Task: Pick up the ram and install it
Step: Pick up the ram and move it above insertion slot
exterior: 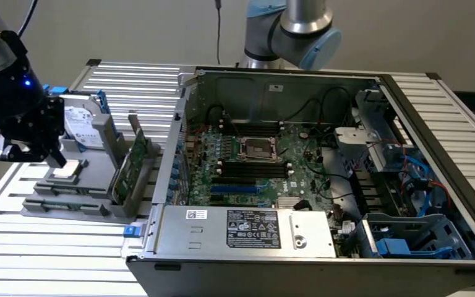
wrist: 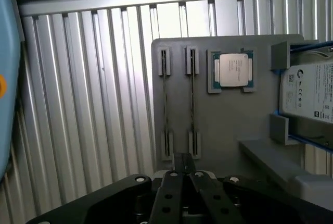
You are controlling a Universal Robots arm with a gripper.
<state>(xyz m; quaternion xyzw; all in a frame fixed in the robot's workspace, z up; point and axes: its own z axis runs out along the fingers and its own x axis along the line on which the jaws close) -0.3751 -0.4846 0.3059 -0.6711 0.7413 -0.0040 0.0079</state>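
Two slim ram sticks [wrist: 192, 104] stand on edge in a grey slotted holder [wrist: 223, 125], presented for gripping beneath narrowed, empty black jaws.

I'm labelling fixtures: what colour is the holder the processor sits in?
The holder is plain grey; the wrist view shows it best.

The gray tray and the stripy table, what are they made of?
The gray tray looks like plastic: matte, even gray, no shine. The stripy table looks like metal, probably aluminium: silvery ribbed slats with bright glints.
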